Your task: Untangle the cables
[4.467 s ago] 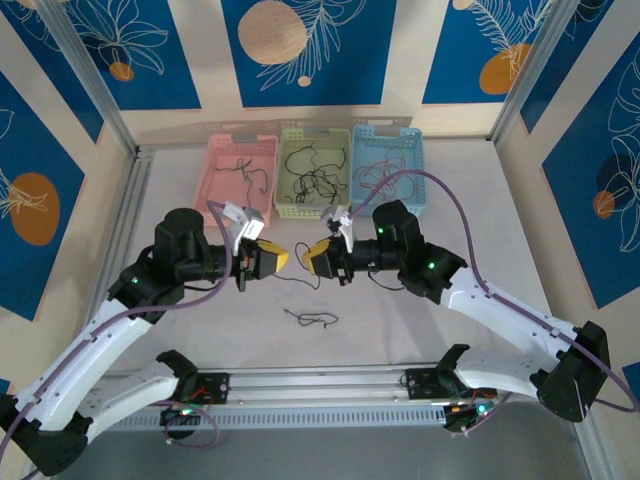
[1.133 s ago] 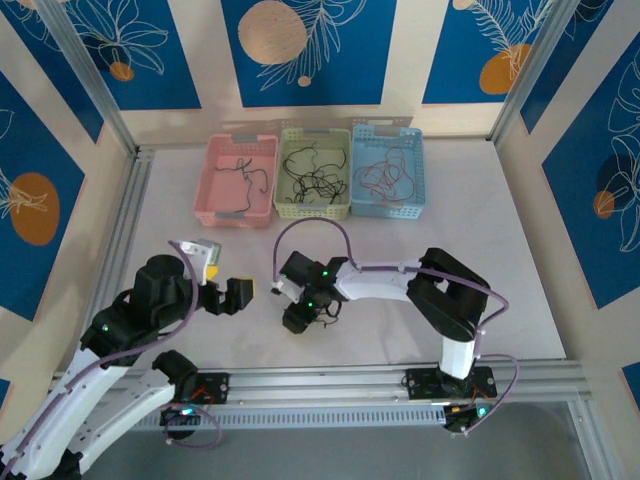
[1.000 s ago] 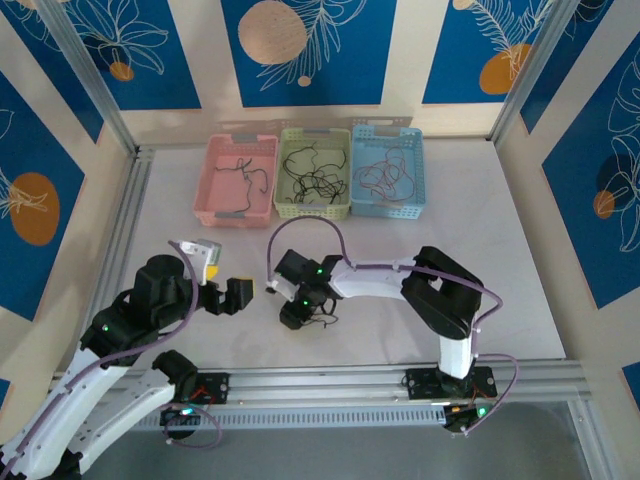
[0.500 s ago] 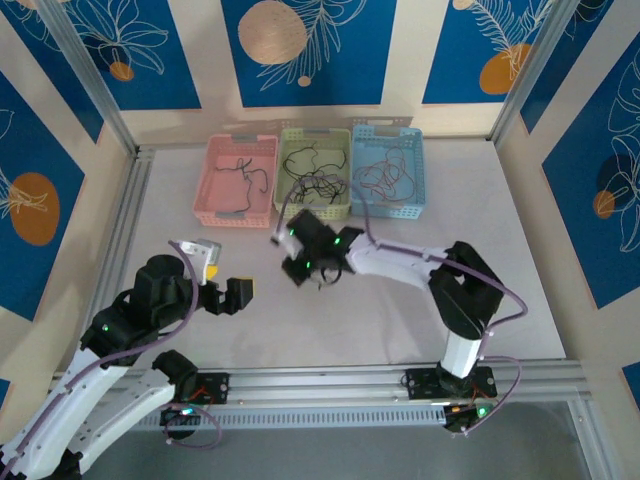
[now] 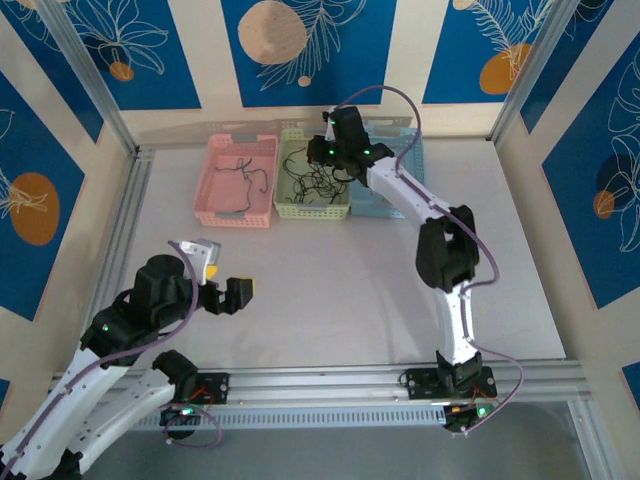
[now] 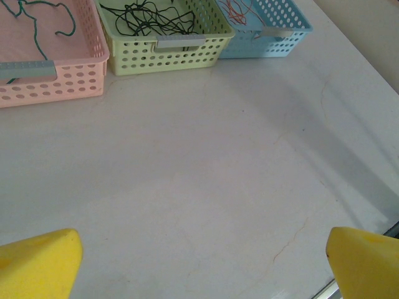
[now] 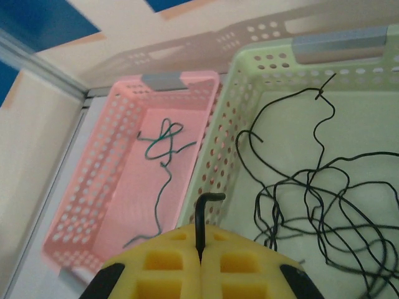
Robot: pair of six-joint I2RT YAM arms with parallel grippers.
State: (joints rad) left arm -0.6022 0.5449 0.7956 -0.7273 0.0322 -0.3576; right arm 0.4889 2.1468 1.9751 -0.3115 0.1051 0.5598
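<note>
The right gripper (image 7: 201, 250) hangs by the green basket (image 7: 268, 55) rim, pads clamped on a short black cable (image 7: 199, 215), apparently the drop-off, so next it should open squarely above the black pile (image 7: 312, 199), while the left gripper (image 6: 201, 265) sits wide open, empty.

Setting: robotics lab test cell.
- Left arm (image 5: 95, 380) and right arm (image 5: 460, 310) bolted to aluminium rail (image 5: 320, 380) at worktop (image 5: 330, 290) edge.
- Extruded aluminium frame post (image 5: 97, 95); printed blue backdrop panel (image 5: 300, 70) behind.
- Perforated sorting bins in row: pink basket (image 5: 237, 213), green basket (image 5: 312, 211), blue basket (image 5: 414, 150).
</note>
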